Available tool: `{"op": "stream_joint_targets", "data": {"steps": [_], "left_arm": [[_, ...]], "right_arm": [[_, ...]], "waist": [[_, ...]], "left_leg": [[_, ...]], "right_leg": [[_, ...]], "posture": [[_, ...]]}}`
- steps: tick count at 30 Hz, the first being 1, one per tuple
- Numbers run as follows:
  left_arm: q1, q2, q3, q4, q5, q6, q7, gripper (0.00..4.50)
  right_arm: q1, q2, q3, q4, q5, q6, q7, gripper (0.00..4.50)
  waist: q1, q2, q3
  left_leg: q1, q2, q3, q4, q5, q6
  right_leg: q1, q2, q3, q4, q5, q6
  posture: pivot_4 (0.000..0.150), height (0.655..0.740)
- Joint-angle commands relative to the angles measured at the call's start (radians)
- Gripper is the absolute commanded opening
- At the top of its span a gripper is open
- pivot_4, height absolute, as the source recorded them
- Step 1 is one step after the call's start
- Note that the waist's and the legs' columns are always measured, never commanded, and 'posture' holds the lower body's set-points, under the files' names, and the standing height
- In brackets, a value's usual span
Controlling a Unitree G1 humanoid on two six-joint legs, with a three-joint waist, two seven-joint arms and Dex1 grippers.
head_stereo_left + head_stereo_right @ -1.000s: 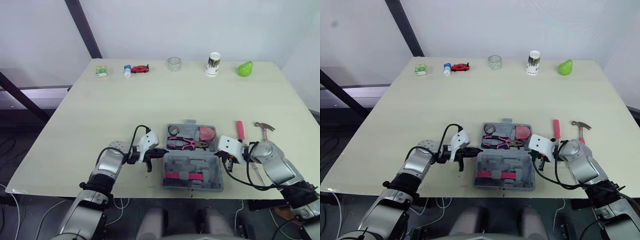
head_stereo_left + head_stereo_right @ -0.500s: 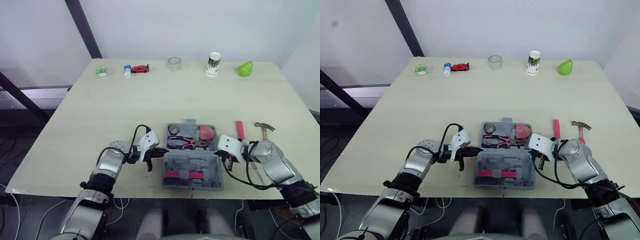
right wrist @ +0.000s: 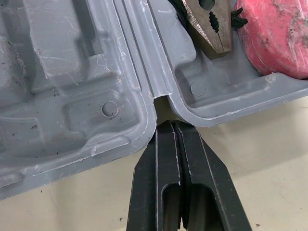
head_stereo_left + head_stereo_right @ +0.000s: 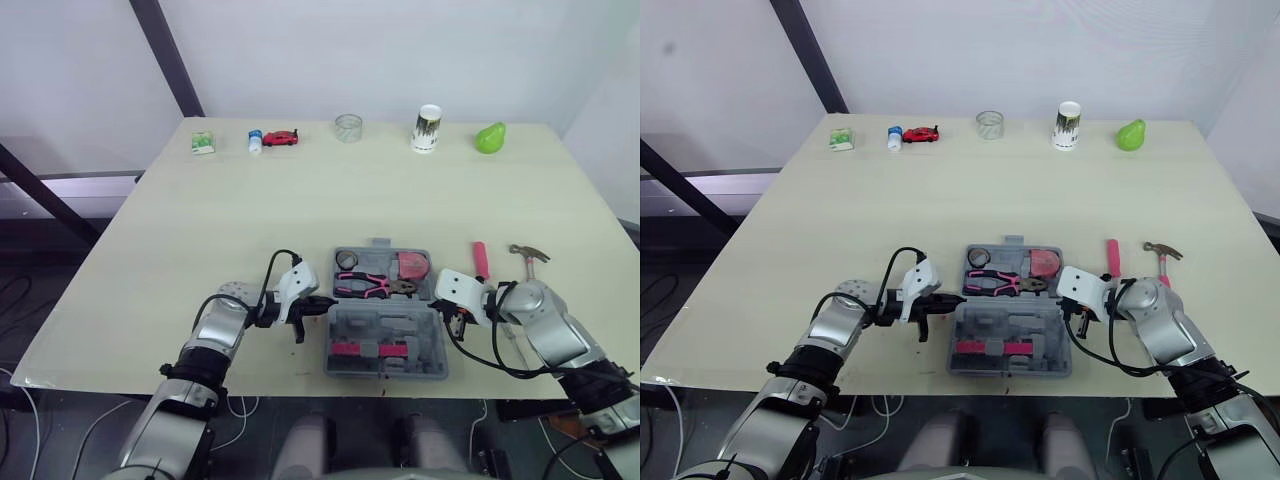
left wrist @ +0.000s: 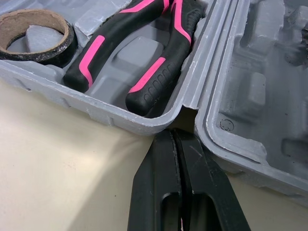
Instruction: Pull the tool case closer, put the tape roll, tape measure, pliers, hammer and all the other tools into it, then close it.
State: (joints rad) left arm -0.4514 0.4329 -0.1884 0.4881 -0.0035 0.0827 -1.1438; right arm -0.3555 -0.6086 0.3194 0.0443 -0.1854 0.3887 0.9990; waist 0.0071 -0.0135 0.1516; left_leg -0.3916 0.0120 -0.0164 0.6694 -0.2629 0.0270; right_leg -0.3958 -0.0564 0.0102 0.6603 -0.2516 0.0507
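- Tool case (image 4: 400, 322) lies open on the desk (image 4: 200, 230), one half toward the robot, the other half beyond it
- Far half of the case holds a tape roll (image 4: 347, 261), pink-and-black pliers (image 4: 372, 286) and a red tape measure (image 4: 412, 267)
- Left gripper (image 5: 174, 139) is clenched on nothing, tips in the notch between the two halves on the case's left side
- Right gripper (image 3: 168, 132) is likewise clenched and empty, tips in the matching notch on the case's right side
- Right of the case, on the desk, lie a red-handled tool (image 4: 481, 260) and, farther out, a hammer (image 4: 529, 252)
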Motion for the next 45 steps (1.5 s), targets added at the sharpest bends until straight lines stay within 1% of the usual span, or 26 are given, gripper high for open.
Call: {"op": "stream_joint_targets", "data": {"steps": [1,11,14,20,23,28,34,36,38,41,43,44,45], "left_arm": [[0.008,-0.024,-0.036,-0.018,0.003,0.004,0.011,0.08],[0.033,-0.009,-0.03,-0.037,0.001,-0.01,0.019,0.08],[0.044,-0.005,-0.008,-0.049,-0.019,-0.007,0.027,0.08],[0.085,0.038,0.041,-0.072,-0.059,-0.015,0.023,0.08],[0.115,0.054,0.08,-0.091,-0.109,-0.029,0.015,0.08],[0.168,0.079,0.136,-0.139,-0.179,-0.032,0.017,0.08],[0.259,0.047,0.258,-0.26,-0.318,0.012,0.075,0.08],[0.308,0.014,0.316,-0.355,-0.415,0.06,0.11,0.08],[0.345,-0.008,0.358,-0.432,-0.484,0.112,0.148,0.08],[0.375,-0.028,0.405,-0.508,-0.58,0.186,0.187,0.08],[0.406,-0.008,0.427,-0.57,-0.627,0.222,0.18,0.57],[0.422,0.004,0.437,-0.59,-0.643,0.24,0.177,0.87],[0.438,0.016,0.449,-0.607,-0.66,0.257,0.177,1.33]], "right_arm": [[0.003,0.028,0.033,-0.036,0.019,-0.009,0.007,0.02],[0.009,0.026,0.028,-0.04,0.02,-0.007,0.007,0.02],[0.013,0.021,0.015,-0.041,0.026,-0.001,0.005,0.02],[0.032,-0.001,-0.025,-0.061,0.048,0.013,0.008,0.02],[0.051,-0.015,-0.057,-0.079,0.074,0.022,0.001,0.02],[0.106,-0.02,-0.145,-0.135,0.174,0.038,-0.01,0.02],[0.219,0.015,-0.334,-0.235,0.337,0.024,-0.07,0.02],[0.246,0.094,-0.439,-0.302,0.436,0.016,-0.143,0.02],[0.255,0.169,-0.516,-0.354,0.562,0.055,-0.179,0.02],[0.255,0.201,-0.556,-0.378,0.648,0.081,-0.197,0.02],[0.276,0.192,-0.568,-0.389,0.65,0.055,-0.204,0.51],[0.3,0.176,-0.569,-0.401,0.652,0.039,-0.189,0.86],[0.325,0.166,-0.58,-0.412,0.66,0.025,-0.178,1.31]], "waist": [[0.0,0.0,0.0],[-0.009,0.0,0.0],[-0.01,0.0,0.0],[-0.017,0.0,0.0],[-0.02,0.0,0.001],[-0.019,0.0,0.003],[-0.016,0.0,0.004],[-0.017,-0.001,0.005],[-0.02,-0.001,0.006],[-0.019,0.0,0.007],[-0.019,0.0,0.007],[-0.019,0.0,0.007],[-0.018,0.0,0.007]], "left_leg": [[0.0,0.0,0.0,0.0,0.0,0.0],[0.0,0.0,-0.001,0.0,0.0,0.0],[0.0,0.0,-0.001,0.0,0.0,0.0],[-0.001,0.0,-0.001,-0.001,0.0,0.0],[-0.002,0.0,-0.001,-0.001,0.0,0.0],[-0.006,0.001,-0.002,-0.001,0.0,0.0],[-0.007,0.005,-0.001,-0.002,0.0,0.0],[-0.007,0.005,-0.001,-0.002,0.0,0.0],[-0.007,0.006,-0.001,-0.002,0.0,0.0],[-0.007,0.006,-0.001,-0.002,0.0,0.0],[-0.007,0.006,0.0,-0.002,0.0,0.0],[-0.007,0.006,0.0,-0.002,0.0,0.0],[-0.007,0.006,0.0,-0.002,0.0,0.0]], "right_leg": [[0.0,0.0,0.0,0.0,0.0,0.0],[0.0,0.0,0.0,0.0,0.0,0.0],[0.0,0.0,0.0,0.0,0.0,0.0],[0.0,0.0,-0.001,0.0,0.0,0.0],[-0.002,0.0,-0.001,0.0,0.0,0.0],[-0.005,0.0,-0.001,-0.001,0.0,0.0],[-0.006,-0.002,-0.001,-0.001,0.0,0.0],[-0.006,-0.002,-0.001,-0.001,0.0,0.0],[-0.006,-0.002,0.0,-0.001,0.0,0.0],[-0.006,-0.002,0.0,-0.001,0.0,0.0],[-0.006,-0.002,0.0,-0.001,0.0,0.0],[-0.006,-0.002,0.0,-0.001,0.0,0.0],[-0.006,-0.002,0.0,-0.001,0.0,0.0]], "posture": [[0.15,0.74],[0.15,0.74],[0.15,0.74],[0.15,0.74],[0.15,0.74],[0.15,0.74],[0.15,0.74],[0.15,0.74],[0.15,0.74],[0.15,0.74],[0.15,0.74],[0.15,0.74],[0.15,0.74]]}}
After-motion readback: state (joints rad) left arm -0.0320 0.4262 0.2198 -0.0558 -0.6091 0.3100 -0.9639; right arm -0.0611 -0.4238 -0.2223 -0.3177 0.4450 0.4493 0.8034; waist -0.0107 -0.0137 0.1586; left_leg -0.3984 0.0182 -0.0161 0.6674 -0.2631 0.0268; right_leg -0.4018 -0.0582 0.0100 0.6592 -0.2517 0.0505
